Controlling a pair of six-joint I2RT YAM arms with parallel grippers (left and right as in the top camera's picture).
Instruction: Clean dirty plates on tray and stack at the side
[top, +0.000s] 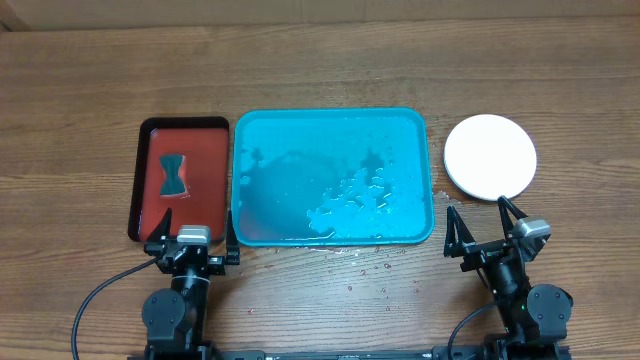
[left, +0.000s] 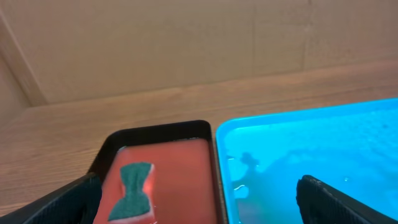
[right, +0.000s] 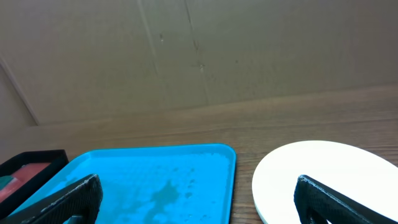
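The turquoise tray (top: 332, 120) lies in the middle of the table, wet, with no plate on it; it also shows in the left wrist view (left: 348, 143) and the right wrist view (right: 155, 180). A white plate (top: 490, 156) lies on the table to the right of the tray, seen from the right wrist too (right: 317, 174). Only this white top shows; the pale blue and yellow-green plates are hidden or out of view. My left gripper (top: 196, 240) is open and empty at the near edge, between the two trays. My right gripper (top: 484, 226) is open and empty just in front of the plate.
A smaller red tray with a black rim (top: 181, 178) lies left of the turquoise tray and holds a green bow-shaped sponge (top: 174, 175), also in the left wrist view (left: 132, 190). Water drops (top: 375, 268) dot the table in front of the turquoise tray.
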